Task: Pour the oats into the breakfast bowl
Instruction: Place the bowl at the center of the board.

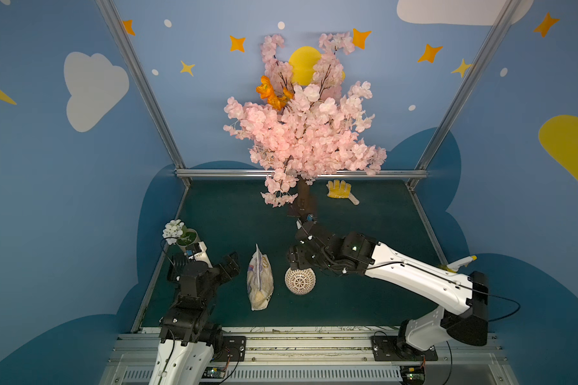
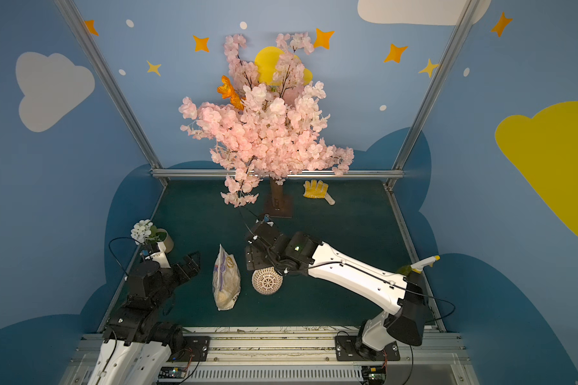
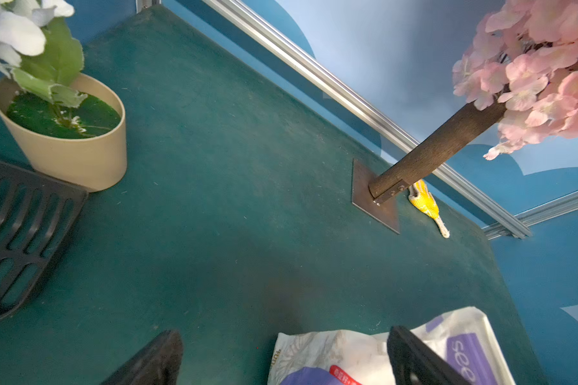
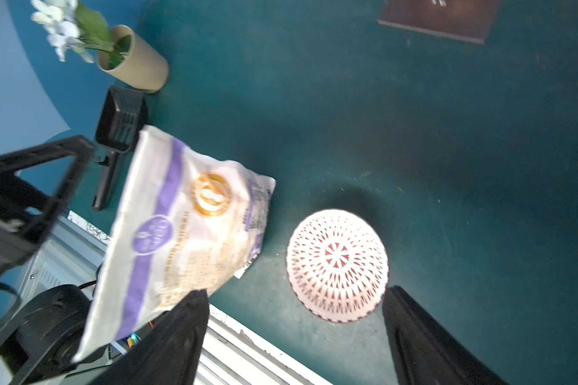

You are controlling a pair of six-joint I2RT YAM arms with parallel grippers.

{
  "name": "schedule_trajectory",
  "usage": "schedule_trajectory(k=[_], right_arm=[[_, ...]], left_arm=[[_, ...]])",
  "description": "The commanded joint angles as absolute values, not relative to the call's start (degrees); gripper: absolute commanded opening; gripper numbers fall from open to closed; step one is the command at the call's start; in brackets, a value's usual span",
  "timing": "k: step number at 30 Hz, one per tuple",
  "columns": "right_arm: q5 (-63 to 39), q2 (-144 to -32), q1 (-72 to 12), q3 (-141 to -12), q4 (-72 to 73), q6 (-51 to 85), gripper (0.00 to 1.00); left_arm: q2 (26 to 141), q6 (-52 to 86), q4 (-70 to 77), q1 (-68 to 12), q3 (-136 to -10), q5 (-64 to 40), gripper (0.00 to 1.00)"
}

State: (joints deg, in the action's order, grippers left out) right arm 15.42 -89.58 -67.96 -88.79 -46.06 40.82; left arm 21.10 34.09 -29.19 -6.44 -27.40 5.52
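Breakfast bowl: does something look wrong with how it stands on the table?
Yes. The breakfast bowl, beside the oats bag, seems to lie upside down, its domed lattice bottom facing up, so oats could not go in.

Top views look down over the whole table (image 1: 364,216); close wrist views share the oats (image 4: 181,226).

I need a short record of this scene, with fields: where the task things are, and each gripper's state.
left gripper: open, empty, next to the oats bag
right gripper: open, empty, above the breakfast bowl
oats bag: standing on the table, between left gripper and bowl
breakfast bowl: looks upside down, not touching the bag
poured: nothing yet
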Motion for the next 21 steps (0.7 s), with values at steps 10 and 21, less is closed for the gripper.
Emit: schedule_trajectory(k=[10,21], right_arm=[[17.8,-109.9,-76.4,-110.0,-54.2,37.0,0.76],[16.9,-115.3,-77.1,-112.9,-53.1,36.8,0.29]], left_arm=[[17.2,36.0,-34.2,-6.5,-27.5,10.5,1.00],[16.9,36.7,-35.5,-6.4,-27.9,10.2,1.00]])
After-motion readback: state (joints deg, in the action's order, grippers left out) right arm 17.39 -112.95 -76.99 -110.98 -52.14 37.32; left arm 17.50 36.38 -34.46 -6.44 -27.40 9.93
